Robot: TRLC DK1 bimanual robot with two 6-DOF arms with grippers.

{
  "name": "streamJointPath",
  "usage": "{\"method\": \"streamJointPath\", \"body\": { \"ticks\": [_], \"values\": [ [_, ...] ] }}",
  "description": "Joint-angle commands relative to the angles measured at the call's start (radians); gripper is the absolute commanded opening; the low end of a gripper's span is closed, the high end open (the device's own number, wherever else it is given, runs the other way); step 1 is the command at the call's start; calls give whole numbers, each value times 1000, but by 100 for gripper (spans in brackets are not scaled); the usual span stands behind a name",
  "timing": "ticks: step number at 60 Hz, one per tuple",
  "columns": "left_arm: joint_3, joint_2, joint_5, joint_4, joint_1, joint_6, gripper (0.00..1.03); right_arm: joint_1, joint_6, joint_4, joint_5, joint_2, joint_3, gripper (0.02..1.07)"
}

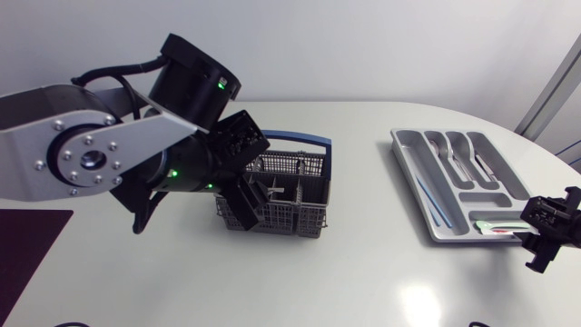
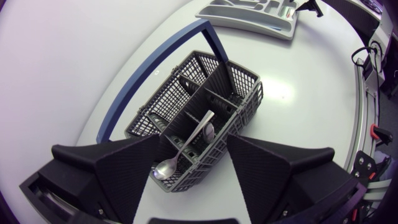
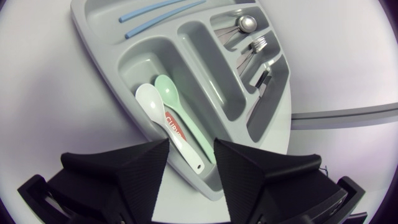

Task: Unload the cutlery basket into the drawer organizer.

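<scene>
spoon [image 2: 166,167] in basket [image 2: 239,87] just ahead of spread left gripper [image 2: 194,142]

In the head view the left arm [image 1: 91,150] and its end effector [image 1: 252,180] cover the left part of the cutlery basket [image 1: 295,186], hiding its contents, the arm behind the right end effector [image 1: 549,232] runs off the edge, and in the left wrist view the drawer organizer [image 2: 249,25] is cropped, its contents too small to tell.

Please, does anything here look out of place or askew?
Only the spoon in the basket: it leans slanted across the dividers, bowl end at the rim, not upright. The organizer looks tidy.
</scene>
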Motion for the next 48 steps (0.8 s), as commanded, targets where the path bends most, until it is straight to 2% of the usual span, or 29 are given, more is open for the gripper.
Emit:
{"method": "streamJointPath", "body": {
  "ticks": [1,8,20,27,36,48],
  "values": [
    [-55,15,-32,34,-32,18,74,-9,41,-46,-26,-58,-11,75],
    [-92,31,-86,100,-66,23,73,17,122,-85,-45,-109,-22,76],
    [-149,55,-189,215,-110,57,65,71,205,-99,-52,-137,-52,77],
    [-164,87,-238,262,-125,77,65,88,248,-100,-64,-154,-66,77],
    [-179,103,-264,318,-142,94,62,94,282,-123,-90,-186,-77,77],
    [-190,127,-287,339,-151,97,62,96,283,-126,-110,-197,-98,76]
  ]
}}
